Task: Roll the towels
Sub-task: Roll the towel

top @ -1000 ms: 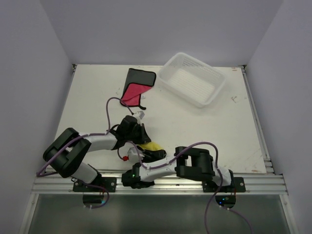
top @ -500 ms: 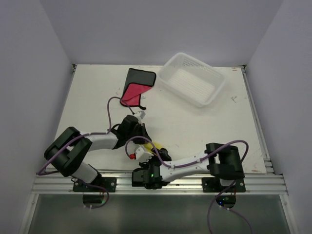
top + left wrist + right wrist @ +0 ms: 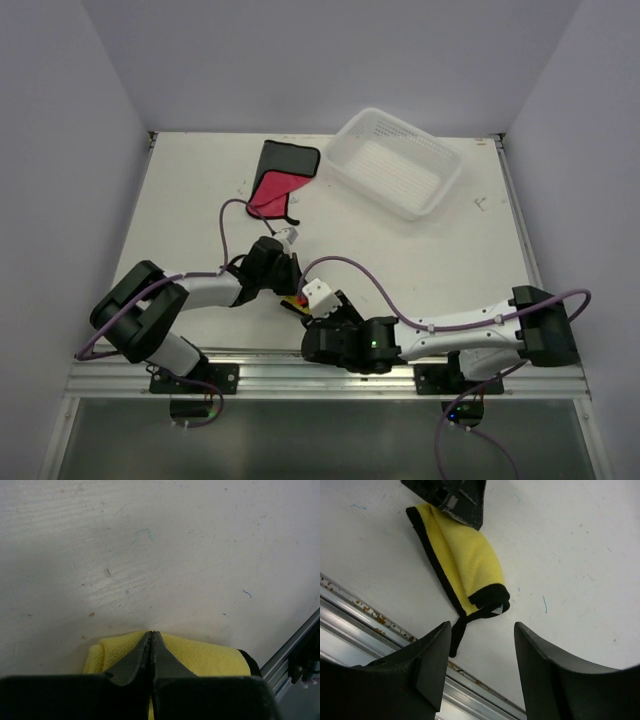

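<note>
Resting your closed left end effector (image 3: 151, 636) on the yellow towel (image 3: 465, 560), you're hovering the right end effector (image 3: 482, 630), spread apart, nearby.

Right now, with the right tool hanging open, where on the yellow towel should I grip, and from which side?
Probably the black-trimmed end of the yellow towel nearest the rail, from above, the right tool straddling the fold. That end is free and bulges where layers double over; the shut left tool occupies the far end.
</note>
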